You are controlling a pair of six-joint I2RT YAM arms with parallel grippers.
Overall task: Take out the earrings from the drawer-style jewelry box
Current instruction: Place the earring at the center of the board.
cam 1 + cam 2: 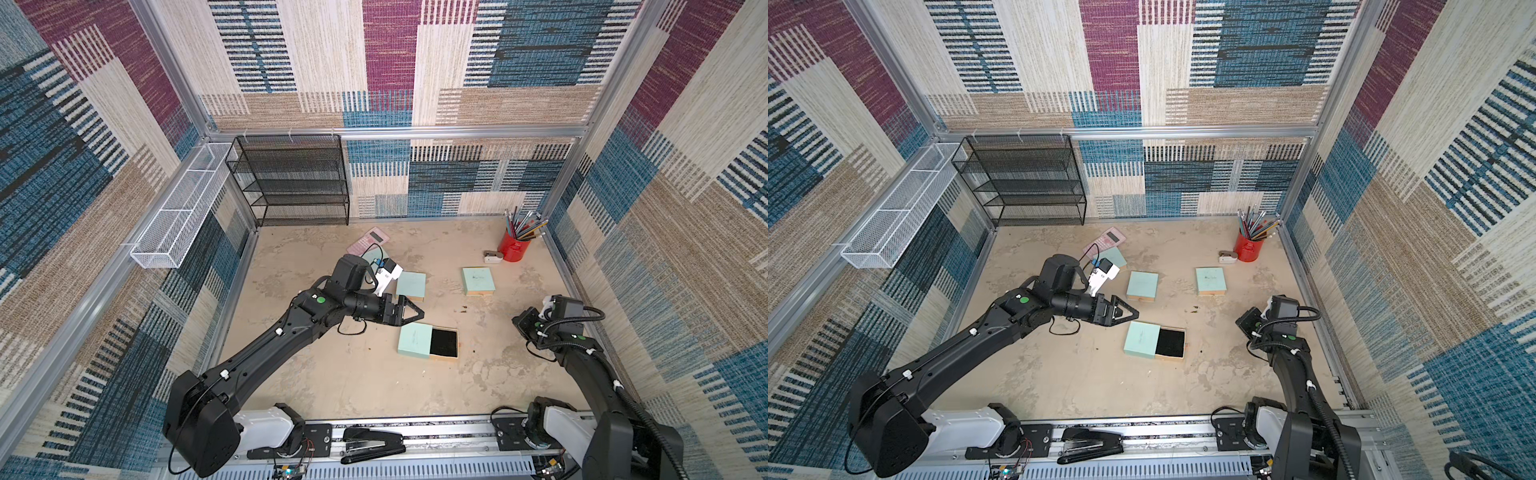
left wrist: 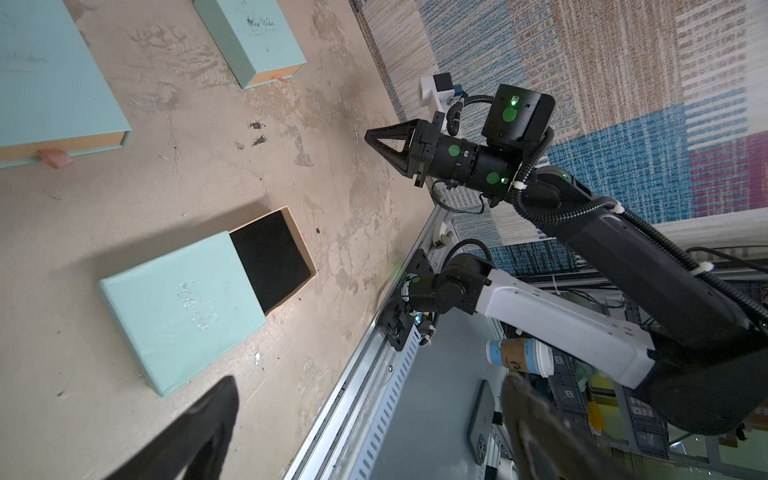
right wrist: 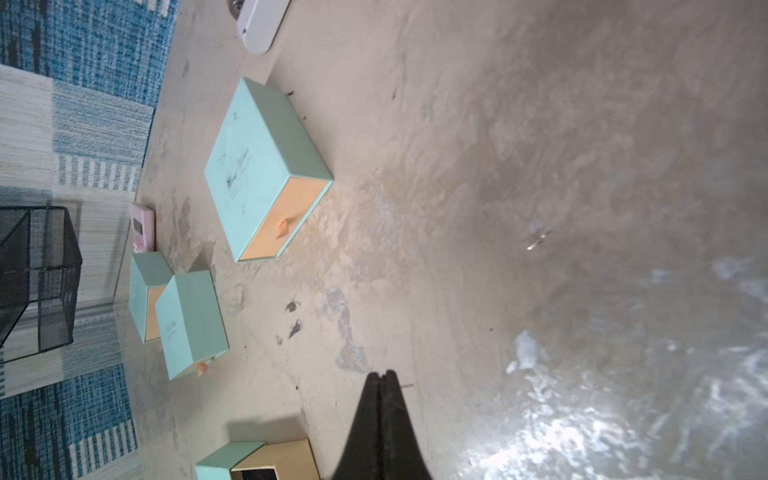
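The mint-green jewelry box [image 1: 414, 339] [image 2: 178, 307] lies mid-floor with its drawer [image 1: 444, 343] [image 2: 270, 257] pulled out. I make out no studs on the drawer's black lining. My left gripper [image 1: 417, 313] [image 2: 374, 424] hovers well above the box's far left corner, wide open and empty. My right gripper [image 2: 368, 136] [image 3: 384, 376] is shut, low over the bare floor to the right of the box. A thin pale pin [image 3: 409, 385] shows beside its tips; I cannot tell whether it is held. One glinting earring [image 3: 538, 240] lies on the floor beyond.
Two shut mint boxes [image 1: 411, 286] [image 1: 478, 280] lie behind the open one, and a third [image 1: 1113, 257] sits beside a pink calculator [image 1: 368, 241]. A red pencil cup [image 1: 514, 247] stands back right, a black mesh shelf [image 1: 291, 178] back left, a stapler [image 1: 374, 446] on the front rail.
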